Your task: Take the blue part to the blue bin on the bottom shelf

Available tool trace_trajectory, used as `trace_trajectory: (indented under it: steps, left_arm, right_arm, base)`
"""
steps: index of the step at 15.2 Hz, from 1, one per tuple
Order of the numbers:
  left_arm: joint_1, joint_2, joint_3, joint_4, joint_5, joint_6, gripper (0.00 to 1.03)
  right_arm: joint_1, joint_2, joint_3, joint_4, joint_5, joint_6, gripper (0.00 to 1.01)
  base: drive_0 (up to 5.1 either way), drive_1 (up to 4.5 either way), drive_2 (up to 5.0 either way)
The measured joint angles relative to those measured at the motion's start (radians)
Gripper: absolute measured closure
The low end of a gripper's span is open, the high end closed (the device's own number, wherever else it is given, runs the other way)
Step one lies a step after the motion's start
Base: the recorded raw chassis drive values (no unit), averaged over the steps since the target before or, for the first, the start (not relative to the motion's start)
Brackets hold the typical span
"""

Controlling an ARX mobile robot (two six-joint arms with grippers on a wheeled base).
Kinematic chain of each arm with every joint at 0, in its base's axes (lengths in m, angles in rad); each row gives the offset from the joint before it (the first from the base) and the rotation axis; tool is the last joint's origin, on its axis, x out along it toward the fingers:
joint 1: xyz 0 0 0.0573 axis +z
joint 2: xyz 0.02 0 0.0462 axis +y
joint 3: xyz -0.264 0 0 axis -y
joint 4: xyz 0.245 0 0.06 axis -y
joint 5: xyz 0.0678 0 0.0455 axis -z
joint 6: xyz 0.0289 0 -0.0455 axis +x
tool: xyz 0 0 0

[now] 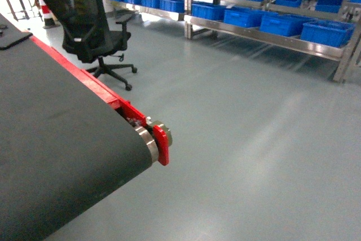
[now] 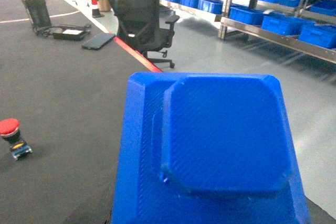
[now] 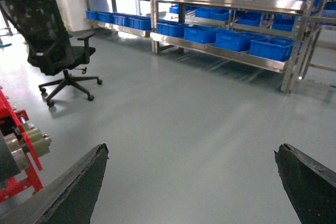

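Blue part fills the lower middle of the left wrist view, pressed up close to the lens, a bright blue piece with a raised, corner-cut face on a broader base. From that closeness I judge that the left end effector carries it, but only dark slivers of its fingers show around it, so I cannot tell whether that end effector is clamped or loose. The right end effector stands wide, its two dark fingers at the lower corners of its view with only bare floor between them.

As to progress, the pick looks done and the delivery is not. The bottom shelf lies well apart across the grey floor, so the drive to the rack, the reach and the release all remain.

A row of blue bins sits on that lowest steel tier, with more on the tiers above. From this low angle their insides are hidden, so what they hold cannot be read.

A red-capped push-button rests on the dark conveyor belt, and a black office chair stands near the route to the rack
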Motion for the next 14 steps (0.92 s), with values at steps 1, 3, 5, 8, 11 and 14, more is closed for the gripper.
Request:
trace_trajectory:
  steps: [1, 3, 5, 8, 11, 14]
  left_arm:
    - [0.000, 0.000, 0.000, 0.000, 0.000, 0.000, 0.59]
    - [0.000, 0.000, 0.000, 0.000, 0.000, 0.000, 0.59]
    - [0.000, 0.000, 0.000, 0.000, 0.000, 0.000, 0.59]
    - [0.000, 0.000, 0.000, 0.000, 0.000, 0.000, 0.59]
    - [0.000, 0.000, 0.000, 0.000, 0.000, 0.000, 0.59]
    - [0.000, 0.000, 0.000, 0.000, 0.000, 0.000, 0.59]
  right_arm:
    - [0.000, 0.000, 0.000, 0.000, 0.000, 0.000, 0.03]
    - [0.000, 0.000, 0.000, 0.000, 0.000, 0.000, 0.03]
    - [0.000, 0.000, 0.000, 0.000, 0.000, 0.000, 0.03]
    - [0.000, 0.000, 0.000, 0.000, 0.000, 0.000, 0.03]
    - [0.000, 0.000, 0.000, 0.000, 0.000, 0.000, 0.03]
    - [0.000, 0.000, 0.000, 0.000, 0.000, 0.000, 0.03]
  base:
    - [-1.5, -1.46, -1.5]
    - [-1.5, -1.52, -1.5]
    - [-1.7, -1.67, -1.7]
    - [-1.6, -1.58, -1.6]
    - [-1.5, -1.54, -1.5]
    - [-1.6, -1.61, -1.6]
